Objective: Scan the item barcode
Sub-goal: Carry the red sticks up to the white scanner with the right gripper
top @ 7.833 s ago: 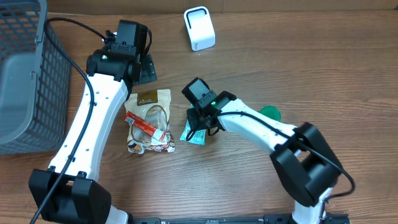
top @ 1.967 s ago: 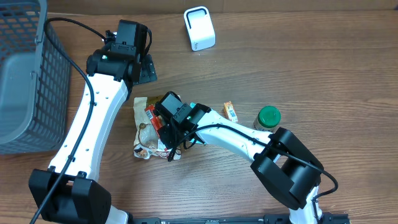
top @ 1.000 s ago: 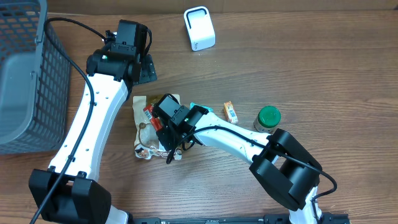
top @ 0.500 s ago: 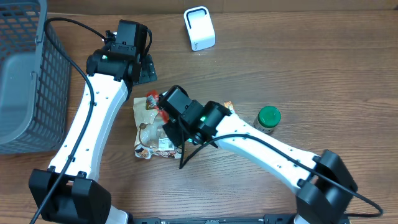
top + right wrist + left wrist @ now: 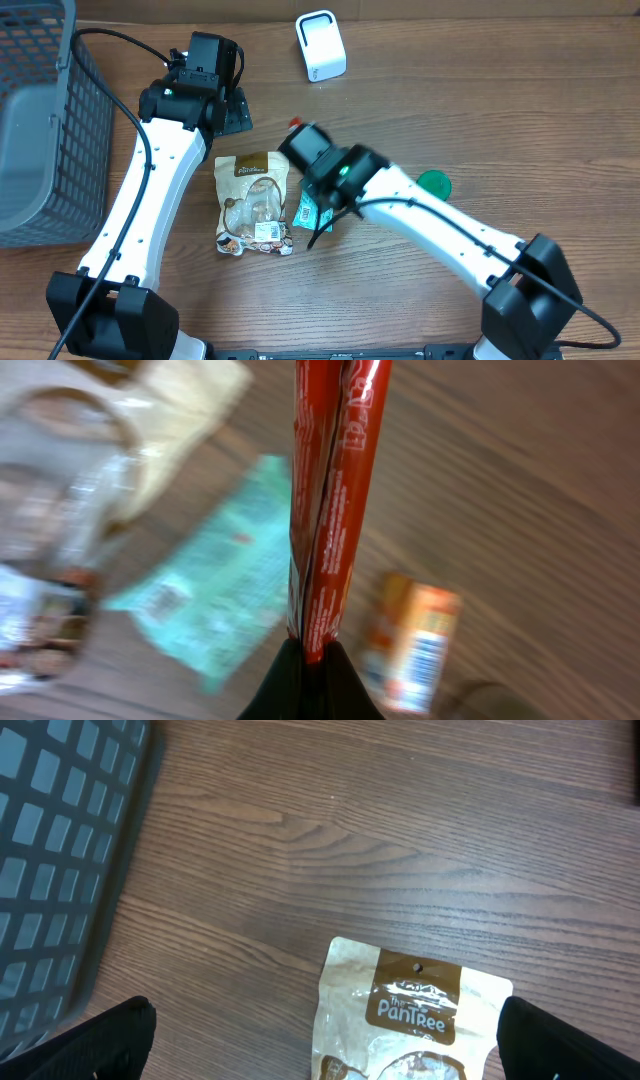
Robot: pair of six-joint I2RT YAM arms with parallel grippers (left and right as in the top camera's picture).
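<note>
Overhead, you have a wooden surface (image 5: 520, 100) with a grey basket (image 5: 40, 130) at left, a white scanner (image 5: 320, 45) at the far edge, and a snack bag (image 5: 253, 200) beside a teal packet (image 5: 308, 213). In your left wrist view, the left fingers (image 5: 90, 1040) stand wide apart, nothing between them. In your right wrist view, the right fingers (image 5: 285, 695) are clamped on a red stick packet (image 5: 325, 510), lifted over the teal packet and an orange box (image 5: 415, 640).

You see a basket (image 5: 30, 120) at left, a PanTree bag (image 5: 252, 195) beside a teal packet (image 5: 205, 578), and a green-lidded jar (image 5: 436, 183).
</note>
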